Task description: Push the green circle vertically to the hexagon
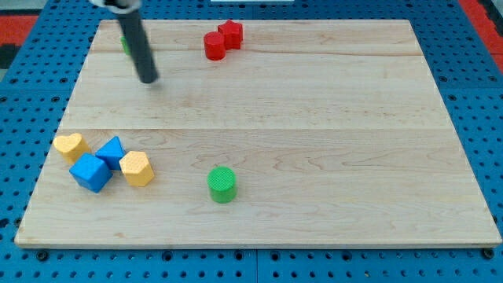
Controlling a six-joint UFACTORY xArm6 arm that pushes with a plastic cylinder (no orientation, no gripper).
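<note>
The arm's rod is leaning down into the view's top left, its tip point(148, 80) resting on the wooden board point(314, 118) well apart from every block; there is no hand or jaw to open or close, only this bare rod end, touching nothing. A sliver of another green block point(124, 43) is peeking out behind the rod, its shape hidden. The green circle point(222, 184) is sitting low on the board, near the view's bottom centre, standing upright on its flat face; being round, it is showing no long axis across the board and pointing no particular way. The yellow hexagon point(137, 168) is lying to its left, close to a blue cube point(91, 172) and crowded by a blue triangle point(112, 149) and a yellow heart point(69, 145). Two red blocks point(222, 39) are sitting touching near the top edge. Judging by this layout, the tip is likely standing clear because the push has not yet begun
</note>
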